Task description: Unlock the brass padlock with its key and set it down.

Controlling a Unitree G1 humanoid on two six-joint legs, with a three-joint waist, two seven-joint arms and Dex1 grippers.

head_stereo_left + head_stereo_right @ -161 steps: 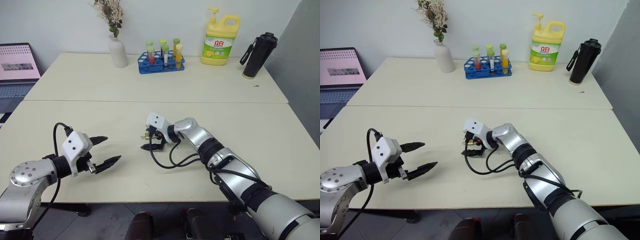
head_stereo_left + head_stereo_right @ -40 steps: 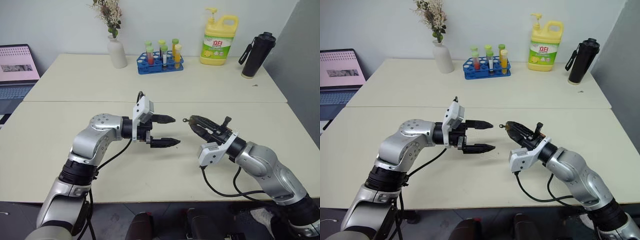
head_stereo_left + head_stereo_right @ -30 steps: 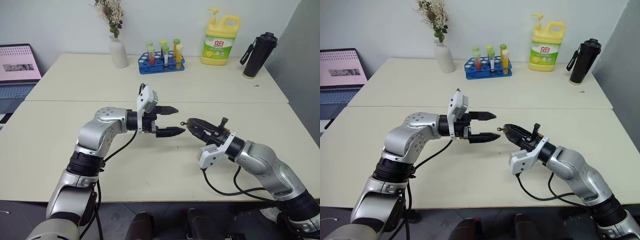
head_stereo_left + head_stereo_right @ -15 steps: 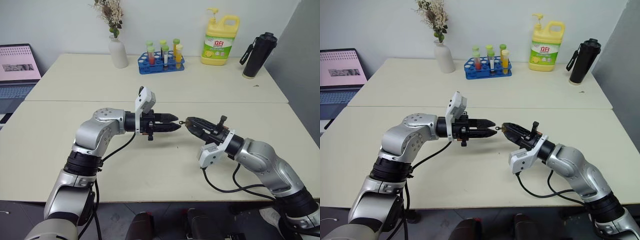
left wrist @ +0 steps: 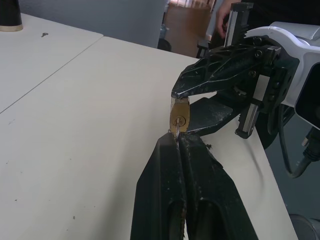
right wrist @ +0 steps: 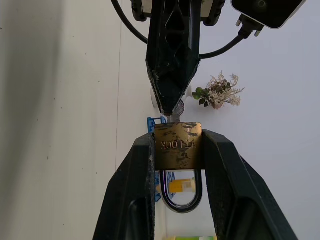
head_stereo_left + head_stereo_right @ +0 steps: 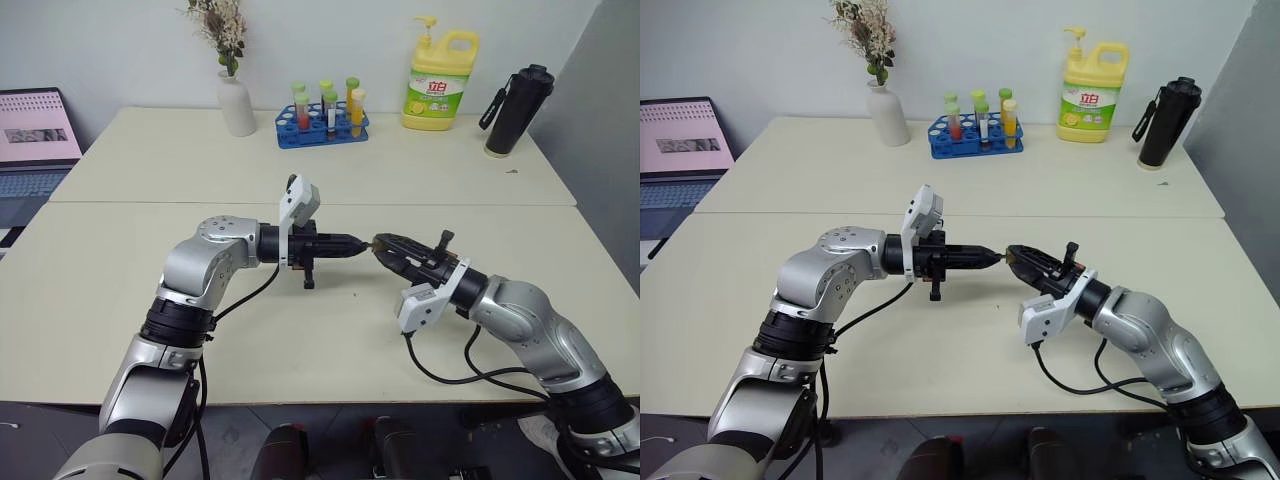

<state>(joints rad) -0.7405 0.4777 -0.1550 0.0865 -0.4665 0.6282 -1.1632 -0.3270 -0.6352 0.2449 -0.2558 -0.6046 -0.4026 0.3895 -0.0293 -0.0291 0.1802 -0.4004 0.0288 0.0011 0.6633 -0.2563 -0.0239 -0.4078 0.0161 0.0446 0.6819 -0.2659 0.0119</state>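
The table [image 7: 300,170] is spreading pale and wide, with a detergent bottle [image 7: 440,80], a rack of test tubes [image 7: 323,115] and a vase [image 7: 236,100] standing along its far edge. Above its near middle the two arms are meeting tip to tip. The right gripper [image 6: 177,150] is holding the brass padlock [image 6: 177,145] clamped between its fingers, off the table, shackle pointing back toward its wrist. The left gripper [image 5: 178,142] is standing with its fingers pressed together on the key [image 5: 177,131], whose blade is sitting at the keyhole. The unlocking step is in hand; next, by my judgement, the left wrist needs to roll the key while the right is keeping the padlock firm.
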